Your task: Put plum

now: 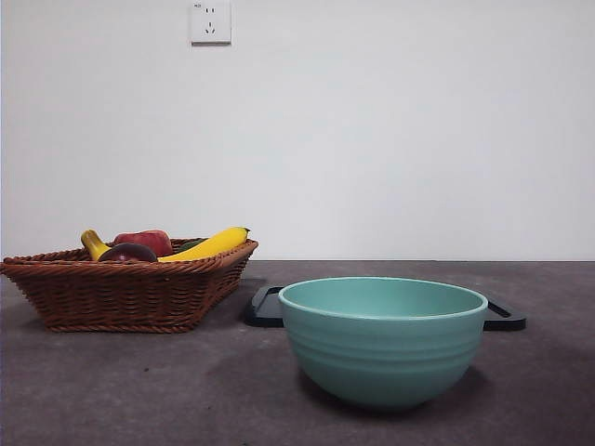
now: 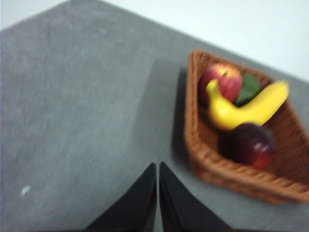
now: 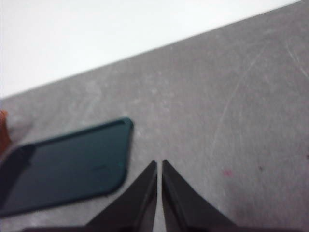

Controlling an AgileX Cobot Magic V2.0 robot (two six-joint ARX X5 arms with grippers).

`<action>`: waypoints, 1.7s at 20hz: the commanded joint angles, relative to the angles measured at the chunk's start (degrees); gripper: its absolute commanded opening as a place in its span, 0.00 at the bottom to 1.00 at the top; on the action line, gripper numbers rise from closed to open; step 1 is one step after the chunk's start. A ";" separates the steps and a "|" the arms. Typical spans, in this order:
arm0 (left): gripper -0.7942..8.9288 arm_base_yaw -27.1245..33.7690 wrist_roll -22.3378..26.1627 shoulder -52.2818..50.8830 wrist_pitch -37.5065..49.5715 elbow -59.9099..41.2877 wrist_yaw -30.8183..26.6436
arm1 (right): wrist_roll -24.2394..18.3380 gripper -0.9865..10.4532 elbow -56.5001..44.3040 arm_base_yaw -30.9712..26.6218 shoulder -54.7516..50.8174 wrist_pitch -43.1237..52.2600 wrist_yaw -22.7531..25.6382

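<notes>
Plum [image 2: 251, 144] lies in the basket [image 2: 227, 171] beside the banana [image 2: 246, 110], near the bowl [image 1: 383, 339] on the bench [image 1: 139, 390]. Left gripper [image 2: 158, 166] and right gripper [image 3: 159, 164] hang above the bench, jaws closed together, holding nothing.

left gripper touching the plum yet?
Apart. Left wrist view shows bare table between the left gripper and the basket holding the plum.

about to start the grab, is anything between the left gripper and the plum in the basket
Only partly. The plum lies uncovered in the basket; the basket's near wall stands between it and the shut left gripper. The banana lies close beside it.
</notes>
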 commanded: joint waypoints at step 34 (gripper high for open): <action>0.09 -7.04 25.83 45.83 -36.79 50.18 32.52 | -22.38 0.09 54.86 17.27 46.77 -46.05 -16.66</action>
